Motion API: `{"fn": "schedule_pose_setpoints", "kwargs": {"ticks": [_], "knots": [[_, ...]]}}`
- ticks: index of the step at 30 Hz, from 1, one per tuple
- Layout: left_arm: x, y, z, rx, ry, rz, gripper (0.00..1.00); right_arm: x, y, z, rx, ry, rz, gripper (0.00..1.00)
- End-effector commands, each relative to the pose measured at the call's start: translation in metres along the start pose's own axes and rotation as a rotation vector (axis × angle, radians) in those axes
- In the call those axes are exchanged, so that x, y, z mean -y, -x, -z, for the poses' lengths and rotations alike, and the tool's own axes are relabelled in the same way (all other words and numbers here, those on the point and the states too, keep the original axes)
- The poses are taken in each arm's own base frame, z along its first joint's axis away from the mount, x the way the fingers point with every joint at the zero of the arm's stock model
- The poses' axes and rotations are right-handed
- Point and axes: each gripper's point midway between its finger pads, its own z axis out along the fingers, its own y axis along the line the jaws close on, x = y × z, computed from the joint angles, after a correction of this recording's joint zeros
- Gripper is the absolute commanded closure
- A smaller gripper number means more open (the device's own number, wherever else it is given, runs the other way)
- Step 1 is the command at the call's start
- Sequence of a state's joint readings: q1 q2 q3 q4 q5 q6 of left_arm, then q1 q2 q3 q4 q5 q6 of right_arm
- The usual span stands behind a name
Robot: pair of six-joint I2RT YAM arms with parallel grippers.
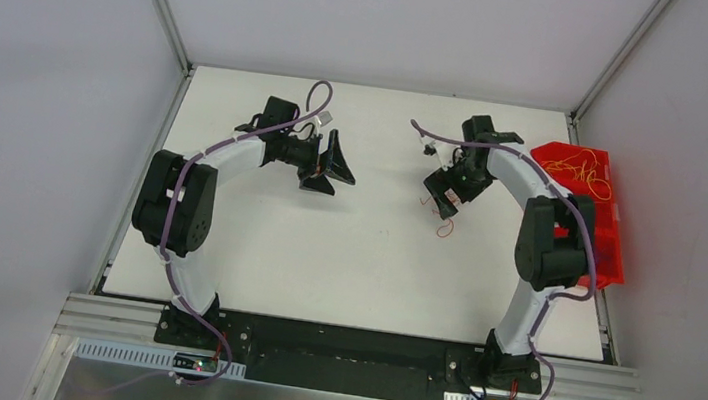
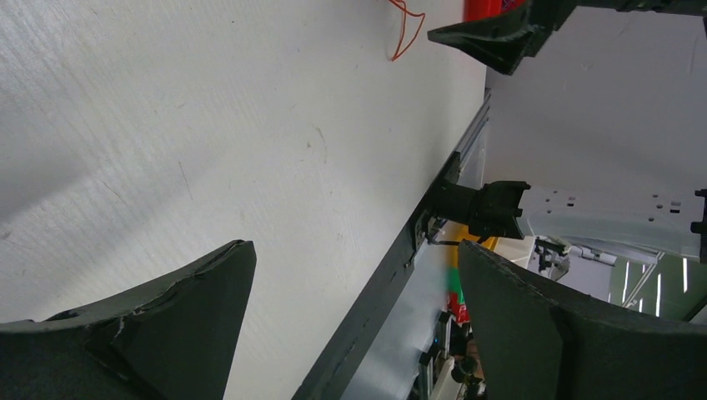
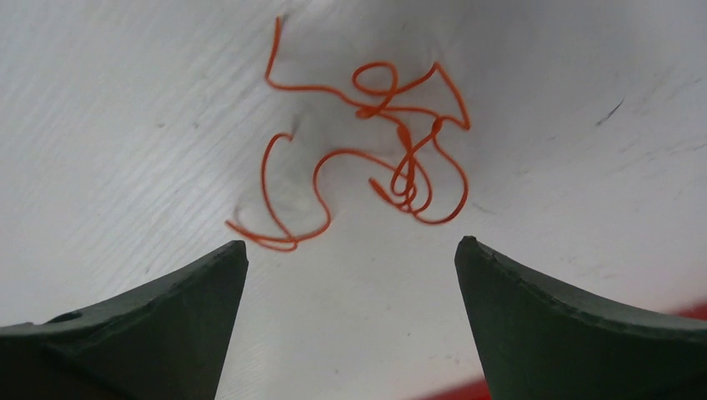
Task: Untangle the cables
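Note:
A thin orange-red cable [image 3: 375, 150] lies in a loose tangle on the white table [image 3: 125, 125], loops crossing each other. My right gripper [image 3: 350, 244] hovers just above it, open, with nothing between its fingers. From above, this cable [image 1: 444, 229] shows as a small red curl beside the right gripper [image 1: 439, 198]. More orange-yellow cables [image 1: 580, 168] lie bunched in the red bin [image 1: 610, 251]. My left gripper [image 1: 329, 167] is open and empty left of centre, apart from every cable. In the left wrist view the left gripper [image 2: 354, 246] faces the red cable [image 2: 408, 25] far off.
The red bin stands at the table's right edge, behind the right arm's elbow. Frame rails run along the table's edges [image 1: 146, 176]. In the left wrist view a right finger [image 2: 500, 37] and the table's dark front edge [image 2: 392, 275] show.

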State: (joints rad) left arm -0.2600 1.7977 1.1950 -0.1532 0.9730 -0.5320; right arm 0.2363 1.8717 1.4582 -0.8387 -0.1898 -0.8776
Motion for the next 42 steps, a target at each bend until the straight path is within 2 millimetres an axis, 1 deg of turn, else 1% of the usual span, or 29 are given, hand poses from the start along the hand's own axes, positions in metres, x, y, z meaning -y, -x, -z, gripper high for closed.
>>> {"fn": "schedule_pose_setpoints", "kwargs": {"ticks": [1, 4, 6, 7, 8, 11, 12, 13, 14, 16, 17, 18, 19, 20, 22, 23, 24, 25, 26, 27, 28, 30, 31, 33, 35, 37, 38, 40, 42], "knots": [[0.01, 0.001, 0.006, 0.005, -0.04, -0.016, 0.05, 0.034, 0.021, -0.017, 0.036, -0.117, 0.075, 0.01], [0.01, 0.001, 0.006, 0.005, -0.039, -0.014, 0.05, 0.039, 0.026, -0.034, 0.03, -0.115, 0.113, 0.01], [0.009, 0.001, 0.006, 0.004, -0.038, -0.012, 0.05, 0.041, 0.033, -0.041, 0.03, -0.104, 0.137, 0.01], [0.01, 0.001, 0.006, 0.006, -0.038, -0.014, 0.05, 0.041, 0.037, -0.043, 0.034, -0.095, 0.144, 0.03], [0.009, 0.001, 0.006, 0.006, -0.037, -0.013, 0.05, 0.042, 0.041, -0.045, 0.04, -0.088, 0.146, 0.06], [0.009, 0.002, 0.007, 0.011, -0.034, -0.015, 0.05, 0.04, 0.051, -0.048, 0.057, -0.049, 0.152, 0.2], [0.009, 0.001, 0.007, 0.011, -0.034, -0.015, 0.05, 0.037, 0.053, -0.048, 0.065, -0.03, 0.157, 0.28], [0.009, 0.002, 0.008, 0.012, -0.034, -0.016, 0.05, 0.034, 0.055, -0.048, 0.071, -0.01, 0.163, 0.38], [0.009, 0.002, 0.008, 0.013, -0.033, -0.016, 0.05, 0.03, 0.055, -0.047, 0.074, 0.007, 0.167, 0.54], [0.008, 0.002, 0.009, 0.014, -0.033, -0.017, 0.05, 0.024, 0.052, -0.042, 0.06, 0.032, 0.171, 0.9], [0.008, 0.002, 0.01, 0.016, -0.031, -0.022, 0.05, 0.019, 0.048, -0.036, 0.045, 0.05, 0.163, 1.0], [0.007, 0.001, 0.011, 0.017, -0.028, -0.023, 0.05, 0.015, 0.049, -0.027, 0.05, 0.056, 0.146, 1.0], [0.007, 0.001, 0.013, 0.02, -0.025, -0.027, 0.05, 0.012, 0.053, -0.014, 0.069, 0.062, 0.124, 1.0], [0.006, 0.001, 0.015, 0.023, -0.022, -0.029, 0.05, 0.009, 0.062, 0.004, 0.11, 0.063, 0.102, 1.0], [0.006, 0.0, 0.017, 0.029, -0.017, -0.039, 0.05, 0.008, 0.089, 0.054, 0.26, 0.042, 0.029, 1.0], [0.006, -0.001, 0.018, 0.031, -0.014, -0.044, 0.05, 0.011, 0.099, 0.076, 0.328, 0.031, -0.014, 1.0], [0.006, -0.001, 0.018, 0.033, -0.011, -0.05, 0.05, 0.02, 0.102, 0.095, 0.365, -0.012, -0.073, 1.0], [0.008, -0.001, 0.02, 0.035, -0.01, -0.059, 0.05, 0.031, 0.094, 0.102, 0.331, -0.086, -0.078, 1.0], [0.01, -0.001, 0.022, 0.038, -0.006, -0.073, 0.05, 0.038, 0.076, 0.104, 0.242, -0.156, -0.052, 1.0], [0.011, -0.001, 0.023, 0.042, -0.001, -0.087, 0.05, 0.049, 0.055, 0.104, 0.138, -0.229, -0.039, 1.0], [0.01, -0.001, 0.025, 0.045, 0.006, -0.094, 0.05, 0.065, 0.03, 0.104, 0.045, -0.309, -0.068, 1.0], [0.012, -0.001, 0.027, 0.049, 0.012, -0.109, 0.05, 0.094, -0.016, 0.112, -0.059, -0.395, -0.179, 1.0], [0.012, -0.002, 0.028, 0.048, 0.013, -0.109, 0.05, 0.11, -0.037, 0.121, -0.084, -0.427, -0.256, 1.0], [0.012, -0.004, 0.028, 0.043, 0.015, -0.106, 0.05, 0.134, -0.075, 0.14, -0.125, -0.464, -0.417, 1.0], [0.011, -0.006, 0.028, 0.042, 0.015, -0.104, 0.05, 0.151, -0.108, 0.156, -0.157, -0.498, -0.548, 1.0], [0.01, -0.006, 0.027, 0.038, 0.014, -0.096, 0.05, 0.164, -0.133, 0.167, -0.176, -0.542, -0.631, 1.0], [0.01, -0.006, 0.027, 0.037, 0.013, -0.094, 0.05, 0.17, -0.143, 0.17, -0.184, -0.571, -0.667, 1.0], [0.01, -0.004, 0.026, 0.033, 0.009, -0.091, 0.05, 0.18, -0.159, 0.172, -0.2, -0.611, -0.735, 1.0], [0.01, -0.003, 0.025, 0.032, 0.008, -0.09, 0.05, 0.189, -0.165, 0.171, -0.199, -0.636, -0.798, 1.0]]}}
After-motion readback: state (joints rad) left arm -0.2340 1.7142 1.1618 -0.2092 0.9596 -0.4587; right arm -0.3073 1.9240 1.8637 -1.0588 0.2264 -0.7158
